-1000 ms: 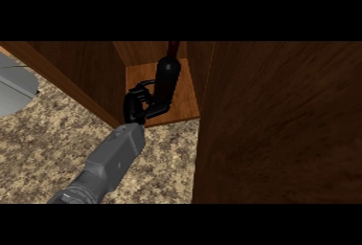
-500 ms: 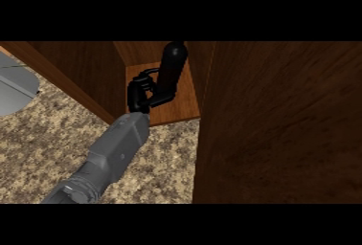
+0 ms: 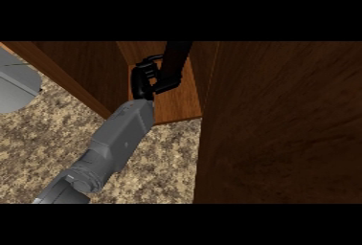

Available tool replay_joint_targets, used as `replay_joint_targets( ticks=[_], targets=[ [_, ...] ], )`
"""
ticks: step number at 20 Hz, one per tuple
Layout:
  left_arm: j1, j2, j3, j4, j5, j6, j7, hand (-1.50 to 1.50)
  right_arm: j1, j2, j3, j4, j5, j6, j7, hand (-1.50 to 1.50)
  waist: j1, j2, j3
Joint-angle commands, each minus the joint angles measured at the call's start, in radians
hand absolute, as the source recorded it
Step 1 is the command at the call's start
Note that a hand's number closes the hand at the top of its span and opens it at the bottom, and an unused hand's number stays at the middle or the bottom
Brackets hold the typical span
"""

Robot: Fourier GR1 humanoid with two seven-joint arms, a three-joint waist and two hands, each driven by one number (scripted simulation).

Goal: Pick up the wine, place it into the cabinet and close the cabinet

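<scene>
**Inspector A:** Starting nearest the view's lower edge, what is on record?

**Inspector B:** One grey forearm enters at the lower left and runs up and to the right over the speckled worktop. From its side of entry I log it as the left arm. No right hand shows. A grey object sits at the far left edge, cut off, and I cannot identify it.

**Inspector A:** And the hand?

**Inspector B:** The left hand is at the mouth of the cabinet, above its floor board. The fingers are curled round the wine bottle and have not let go of it.

**Inspector A:** Where is the bottle?

**Inspector B:** It is dark and close to upright with a slight lean. It stands inside the opening, between the cabinet's left wall and a broad wooden panel on the right. Its upper end runs out of view. The hand hides its base, so I cannot tell whether it rests on the board.

**Inspector A:** How far along is the task?

**Inspector B:** In my judgement the pick-up is done and the bottle has been carried into the cabinet. Setting it down, releasing it, drawing the arm out and closing up are all left to do. I take the wooden panel to be the open door, so the closing has not begun.
</scene>
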Motion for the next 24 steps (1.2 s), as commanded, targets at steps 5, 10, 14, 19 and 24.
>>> replay_joint_targets(
  ticks=[5, 10, 14, 19, 24],
  targets=[
    [-0.077, 0.000, 0.024, 0.044, 0.017, 0.010, 0.069, 1.50, 0.021, 0.003, -0.024, -0.012, -0.008, 0.002, -0.023, -1.50, 0.021, 0.007, 0.000],
    [-0.090, 0.013, 0.038, 0.059, 0.025, -0.007, 0.087, 1.50, 0.039, -0.009, -0.040, -0.025, -0.035, 0.014, -0.005, -1.50, 0.026, 0.004, 0.000],
    [-0.114, 0.038, -0.038, 0.114, -0.057, 0.066, 0.072, 1.50, 0.026, 0.000, -0.018, -0.010, -0.011, 0.014, -0.020, -1.50, 0.023, 0.009, 0.001],
    [-0.095, 0.066, -0.107, 0.128, -0.129, 0.185, 0.063, 1.50, 0.022, -0.006, -0.022, -0.037, -0.041, 0.024, -0.006, -1.50, 0.003, 0.013, 0.002],
    [-0.063, 0.105, -0.141, 0.129, -0.165, 0.239, 0.083, 1.50, 0.015, -0.002, -0.029, -0.002, -0.021, 0.027, -0.037, -1.50, 0.005, 0.029, 0.001]
  ],
)
